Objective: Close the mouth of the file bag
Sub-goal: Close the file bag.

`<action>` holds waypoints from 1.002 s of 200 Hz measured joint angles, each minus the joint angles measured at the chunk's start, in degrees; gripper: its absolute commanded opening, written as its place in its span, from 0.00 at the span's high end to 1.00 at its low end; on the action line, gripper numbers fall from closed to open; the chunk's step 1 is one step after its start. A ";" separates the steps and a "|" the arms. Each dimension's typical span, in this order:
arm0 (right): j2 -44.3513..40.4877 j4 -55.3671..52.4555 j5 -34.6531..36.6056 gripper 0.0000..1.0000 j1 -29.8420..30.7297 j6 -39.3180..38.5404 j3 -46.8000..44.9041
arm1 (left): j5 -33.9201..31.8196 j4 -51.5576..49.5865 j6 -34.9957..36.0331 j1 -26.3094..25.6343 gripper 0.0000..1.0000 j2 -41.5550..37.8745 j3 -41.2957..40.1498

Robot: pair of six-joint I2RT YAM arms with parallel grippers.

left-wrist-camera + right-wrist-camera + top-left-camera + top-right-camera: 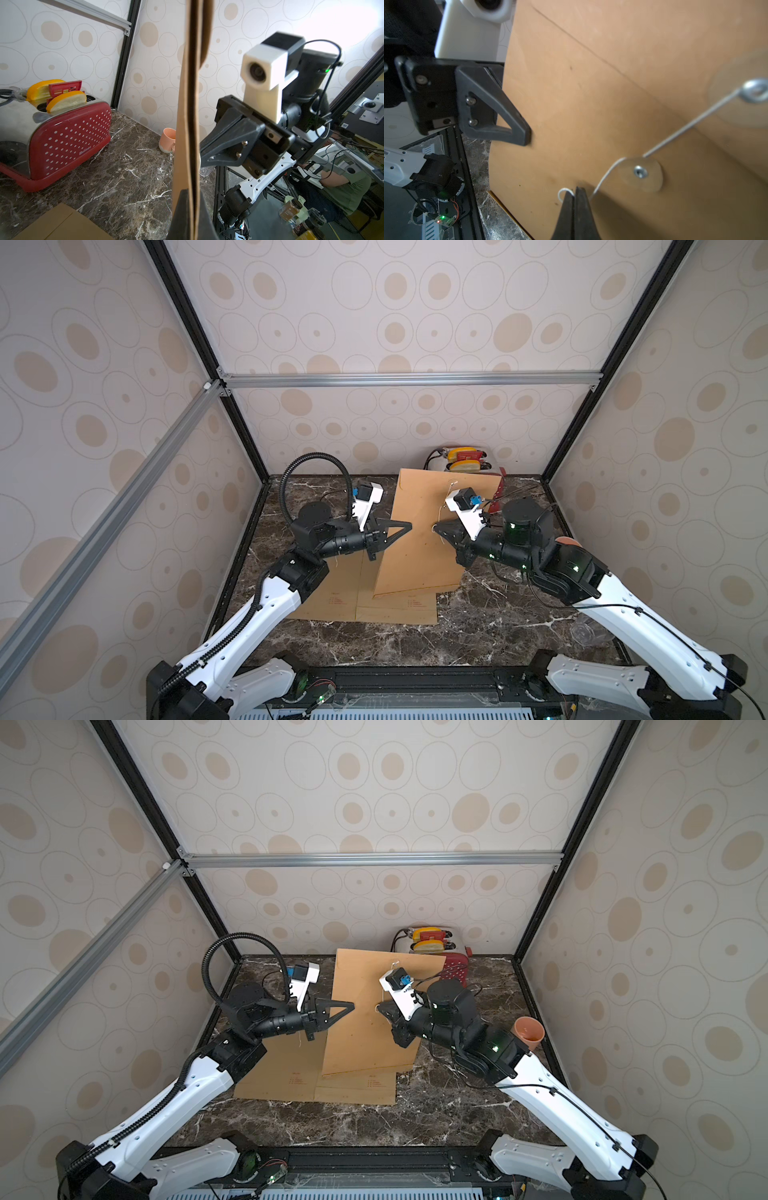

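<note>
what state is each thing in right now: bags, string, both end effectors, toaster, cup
file bag: held upright in the air, gripped at one edge
left end effector: shut on the file bag's edge
right end effector: shut on the string
string: taut from the upper eyelet, bending past the lower disc
flat file bags: lying flat
toaster: two slices in its slots
cup: upright

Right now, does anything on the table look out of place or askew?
The file bag is held up in the air, tilted, its side pinched by the left gripper, over other file bags lying flat. Its string only passes the lower button, apparently unwound; the right gripper pinches it nearby.
</note>
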 measured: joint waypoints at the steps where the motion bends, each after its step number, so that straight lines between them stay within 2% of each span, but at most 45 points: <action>1: -0.07 0.04 0.04 1.00 0.00 0.02 -0.13 | 0.00 0.09 -0.02 0.00 1.00 0.00 0.00; 51: -4.87 4.28 2.78 1.00 0.00 3.26 -9.05 | 0.61 3.10 -1.75 0.00 1.00 0.00 -0.50; 139: -9.11 10.43 5.27 1.00 -0.07 7.30 -17.49 | 1.46 5.44 -3.65 0.00 1.00 0.00 -0.92; 200: -11.08 10.88 6.67 1.00 -0.37 7.65 -18.53 | 2.14 5.97 -4.15 0.00 1.00 0.00 -1.07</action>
